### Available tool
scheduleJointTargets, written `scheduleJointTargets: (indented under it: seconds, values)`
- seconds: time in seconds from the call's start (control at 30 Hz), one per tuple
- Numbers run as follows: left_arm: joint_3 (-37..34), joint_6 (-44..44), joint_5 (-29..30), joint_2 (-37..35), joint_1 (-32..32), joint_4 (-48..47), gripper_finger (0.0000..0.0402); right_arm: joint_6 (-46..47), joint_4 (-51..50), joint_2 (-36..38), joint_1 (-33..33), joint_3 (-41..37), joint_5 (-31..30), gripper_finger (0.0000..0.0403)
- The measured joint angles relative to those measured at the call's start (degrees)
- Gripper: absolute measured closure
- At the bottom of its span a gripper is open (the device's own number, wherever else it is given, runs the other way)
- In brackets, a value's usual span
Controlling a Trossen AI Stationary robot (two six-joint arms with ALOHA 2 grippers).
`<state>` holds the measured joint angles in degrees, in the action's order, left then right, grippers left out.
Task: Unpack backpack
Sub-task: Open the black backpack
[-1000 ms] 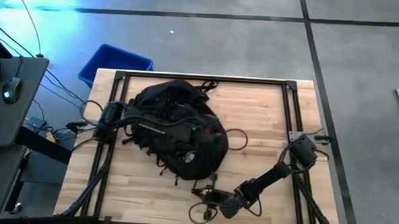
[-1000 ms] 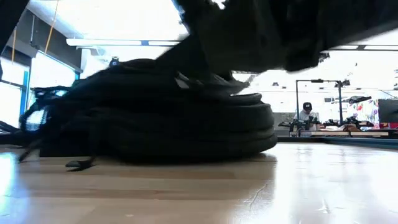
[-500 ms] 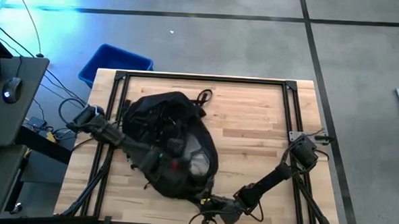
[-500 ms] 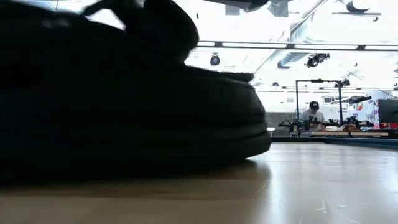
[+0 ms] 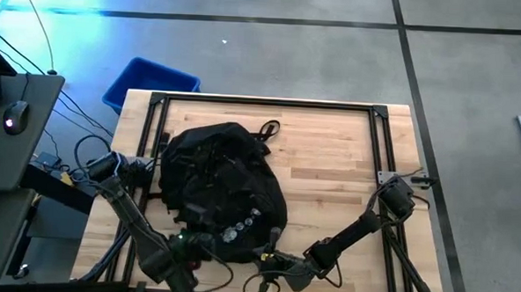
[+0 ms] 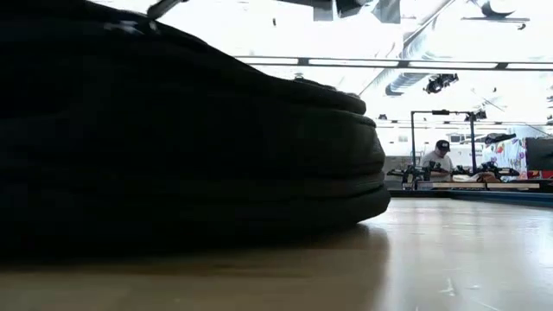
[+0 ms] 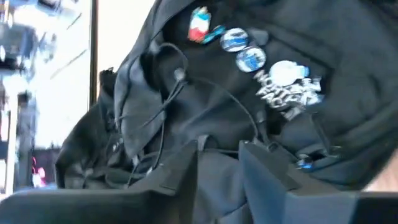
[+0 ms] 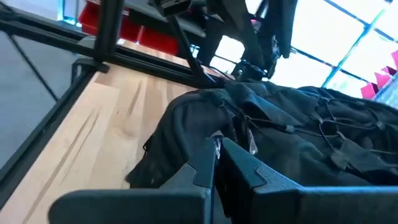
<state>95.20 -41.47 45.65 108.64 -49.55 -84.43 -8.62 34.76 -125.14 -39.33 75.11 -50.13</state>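
Overhead, the backpack (image 5: 224, 184) lies flat on the left-centre of the wooden desk (image 5: 330, 158), its row of colourful pins (image 5: 239, 226) facing the near edge. The left arm runs from its base at the desk's left side along the near-left edge, bent at the elbow, and its tool (image 5: 188, 248) sits at the backpack's near-left corner. In the left wrist view the two fingers (image 7: 180, 177) stand slightly parted just short of the black fabric, apparently holding nothing. The right arm reaches from the right side low across the near edge; its tool (image 5: 269, 263) is pinched on the backpack's near edge, fingers (image 8: 205, 163) together over dark fabric. At table height the backpack (image 6: 173, 138) fills the left of the frame.
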Motion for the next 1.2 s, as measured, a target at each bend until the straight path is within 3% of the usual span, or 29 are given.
scheduleJointTargets:
  seconds: [0.13, 0.27, 0.5, 0.77, 1.0, 1.2]
  values:
    - [0.0, -3.0, -2.3, 0.3, -1.3, 9.1, 0.0248, 0.4, 1.4, 0.0, 0.0, 0.0, 0.2, 0.0403]
    - [0.0, 5.8, -1.4, 4.3, -2.8, 26.7, 0.0227, -3.4, 3.4, 0.0, -0.7, 1.1, 4.0, 0.0403]
    - [0.0, 13.6, 12.6, 15.0, -2.9, 45.6, 0.0225, -6.5, -2.0, 0.0, -2.9, 5.7, 7.5, 0.0403]
    - [0.0, 8.3, 27.4, 20.3, -2.9, 53.8, 0.0226, -2.7, -7.8, 0.0, -4.7, 7.7, 3.7, 0.0403]
    - [0.0, 5.2, 32.4, 20.2, -3.5, 57.3, 0.0264, -1.7, -8.8, 0.0, -4.7, 7.7, 3.4, 0.0403]
    - [0.0, 3.8, 32.0, 21.7, -3.3, 57.8, 0.0366, 1.3, -10.5, 0.0, -4.6, 7.6, 3.3, 0.0403]
